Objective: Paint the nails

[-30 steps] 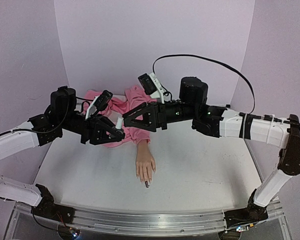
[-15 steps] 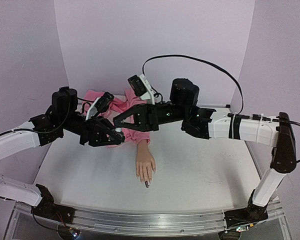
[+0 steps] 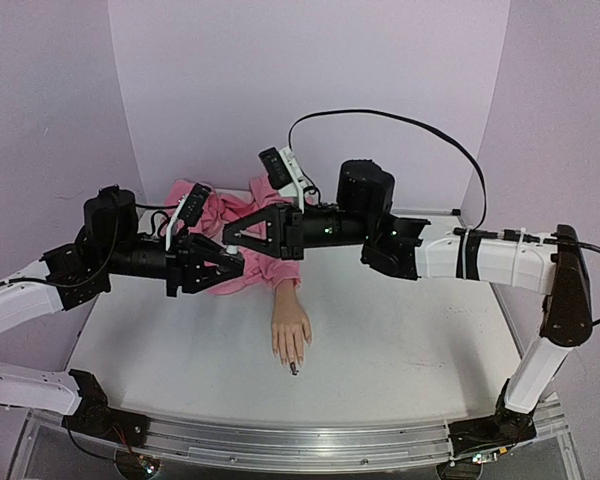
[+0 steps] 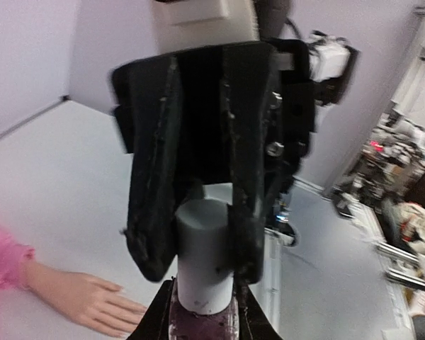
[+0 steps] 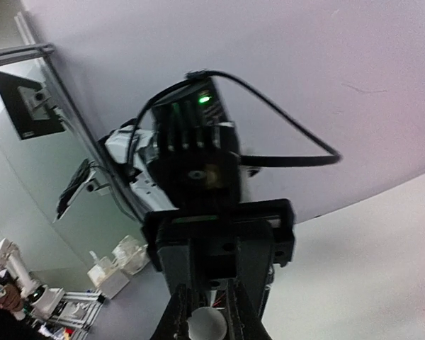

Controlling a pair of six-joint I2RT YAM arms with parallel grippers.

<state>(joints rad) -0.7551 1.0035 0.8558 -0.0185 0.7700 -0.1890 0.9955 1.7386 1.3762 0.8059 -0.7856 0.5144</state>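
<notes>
The pale mannequin hand (image 3: 291,335) lies palm down mid-table, its pink sleeve (image 3: 252,222) trailing back. Its nails (image 3: 292,362) point toward the near edge, and one fingertip looks dark. The hand (image 4: 85,301) also shows at the lower left of the left wrist view. Above the sleeve, my left gripper (image 3: 230,264) is shut on a dark purple polish bottle (image 4: 202,326). My right gripper (image 3: 236,240) meets it from the right, shut on the bottle's pale grey cap (image 4: 204,255). In the right wrist view the cap (image 5: 205,327) sits between my own fingers (image 5: 176,319).
Both arms cross above the back half of the white table (image 3: 410,340). Lilac walls close in behind and on both sides. A black cable (image 3: 400,125) loops over the right arm. A metal rail (image 3: 280,445) runs along the near edge.
My right gripper moved left to the bottle and shut on its cap. My left arm drew back to the left, keeping hold of the bottle.
</notes>
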